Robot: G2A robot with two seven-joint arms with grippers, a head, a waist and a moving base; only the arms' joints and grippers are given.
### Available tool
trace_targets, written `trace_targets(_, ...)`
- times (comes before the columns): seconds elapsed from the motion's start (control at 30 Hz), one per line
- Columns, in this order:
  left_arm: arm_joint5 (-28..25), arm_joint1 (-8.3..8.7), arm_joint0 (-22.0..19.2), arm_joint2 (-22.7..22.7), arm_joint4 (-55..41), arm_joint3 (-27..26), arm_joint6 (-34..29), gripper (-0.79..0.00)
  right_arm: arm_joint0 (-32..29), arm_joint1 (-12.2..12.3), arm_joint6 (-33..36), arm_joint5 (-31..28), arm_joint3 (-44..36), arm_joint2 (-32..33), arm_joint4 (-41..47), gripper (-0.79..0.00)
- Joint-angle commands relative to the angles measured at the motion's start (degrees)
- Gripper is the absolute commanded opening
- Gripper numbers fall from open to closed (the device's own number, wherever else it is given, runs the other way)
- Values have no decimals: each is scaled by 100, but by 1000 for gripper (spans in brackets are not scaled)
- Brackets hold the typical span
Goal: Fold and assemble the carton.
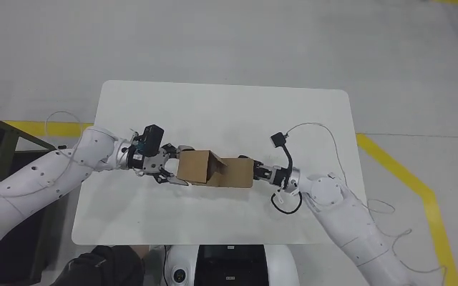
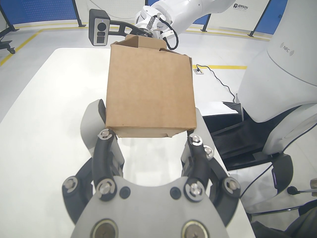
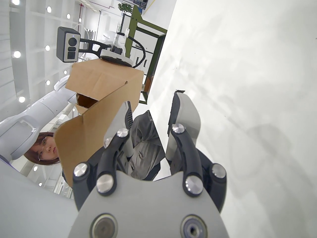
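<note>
Under both hands lies the white counter [image 1: 229,107], with rounded corners. Between the two hands, over the middle of the counter, is the brown cardboard carton [image 1: 215,170]. It is partly formed and lies lengthwise from one hand to the other.

The left hand [image 2: 149,115] is at one end of the carton. Its fingers [image 2: 100,110] are set wide on either side of that end and press against the two side walls, so the carton is clamped between them. From this hand, the carton's broad plain face runs straight ahead toward the other arm.

The right hand [image 3: 151,100] is at the opposite end, where the carton is open and its dark inside shows. Its fingers are spread with nothing in the gap between them. A loose flap [image 3: 84,134] sticks out from the open end toward this hand. It runs alongside the outer face of one finger [image 3: 122,117], just beside it. Whether they touch cannot be told.
</note>
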Motion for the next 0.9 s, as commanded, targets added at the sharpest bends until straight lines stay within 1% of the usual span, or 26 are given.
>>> trace_targets(0.0,0,8,-4,0,-13,21,0,-222,-42,6,3,-61,64,45,156,-477)
trace_targets(0.17,0,27,-3,0,-54,74,0,-219,-102,14,179,-257,201,136,697,-474)
trace_targets(0.33,0,21,38,0,4,116,0,-222,-119,18,377,-336,133,138,908,-474)
trace_targets(0.53,0,-47,20,0,143,276,-33,-240,-106,13,430,-303,-81,86,811,-471)
trace_targets(0.67,0,-108,-16,0,58,416,-204,-246,-125,32,352,-266,-222,121,484,-465)
trace_targets(0.73,0,-139,-14,0,-7,443,-282,-249,-166,41,310,-237,-312,144,431,-459)
trace_targets(0.77,0,-152,-16,0,-27,453,-325,-265,-170,50,302,-225,-336,172,381,-456)
trace_targets(0.87,0,-184,-14,0,-85,468,-417,-262,-202,67,244,-204,-369,238,302,-449)
